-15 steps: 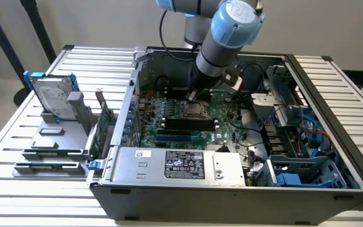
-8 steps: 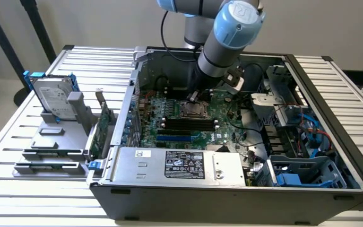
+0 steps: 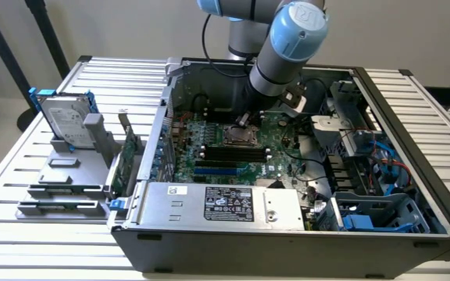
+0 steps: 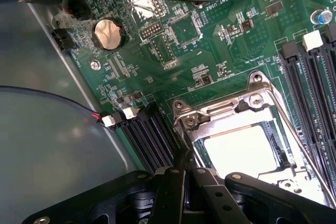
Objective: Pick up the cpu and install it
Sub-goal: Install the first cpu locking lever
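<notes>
**Item: arm at processor socket, open computer case**

The grey-and-blue robot arm (image 3: 283, 52) is seen reaching down into the open black metal computer case (image 3: 287, 240), which lies on a slatted white metal table (image 3: 21, 193). The black gripper (image 4: 185, 163) is held just above the green motherboard (image 4: 173, 51), at the edge of the silver metal socket frame (image 4: 220, 114). Its jaws are closed together; nothing is seen between them.

The cpu (image 4: 241, 150), a small flat square chip with a bright silver-grey top, is seated within the socket frame, just beside the fingertips. Long black memory slots (image 4: 144, 140) are found on both sides of the socket. A round silver coin battery (image 4: 107, 33) is mounted further along the board.

In the exterior view, a silver rectangular hard drive with blue side rails (image 3: 65, 120) stands upright in a grey holder at the left, well apart from the case.
</notes>
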`<state>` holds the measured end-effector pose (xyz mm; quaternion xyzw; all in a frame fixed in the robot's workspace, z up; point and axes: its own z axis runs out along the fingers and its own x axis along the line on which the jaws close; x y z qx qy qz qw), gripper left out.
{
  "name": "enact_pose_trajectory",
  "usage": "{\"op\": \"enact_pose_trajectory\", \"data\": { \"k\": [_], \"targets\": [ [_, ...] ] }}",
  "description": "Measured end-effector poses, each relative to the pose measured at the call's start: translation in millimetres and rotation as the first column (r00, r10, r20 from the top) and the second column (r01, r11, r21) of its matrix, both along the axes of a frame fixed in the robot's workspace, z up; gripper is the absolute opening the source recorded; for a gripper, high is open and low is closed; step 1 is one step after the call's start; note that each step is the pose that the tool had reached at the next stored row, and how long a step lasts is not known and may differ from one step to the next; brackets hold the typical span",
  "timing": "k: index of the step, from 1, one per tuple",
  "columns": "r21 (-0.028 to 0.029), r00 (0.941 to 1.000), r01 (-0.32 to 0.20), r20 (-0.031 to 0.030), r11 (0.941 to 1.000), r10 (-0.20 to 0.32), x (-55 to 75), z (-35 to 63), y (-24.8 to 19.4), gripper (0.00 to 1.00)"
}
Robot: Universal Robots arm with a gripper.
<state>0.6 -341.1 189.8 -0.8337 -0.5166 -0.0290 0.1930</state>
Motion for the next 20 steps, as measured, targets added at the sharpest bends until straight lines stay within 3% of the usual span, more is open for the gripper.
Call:
{"op": "enact_pose_trajectory", "data": {
  "k": [20],
  "targets": [
    [0.0004,0.9999,0.013,-0.0017,0.9999,-0.013,4.1,-0.6,-1.7,0.11]
  ]
}}
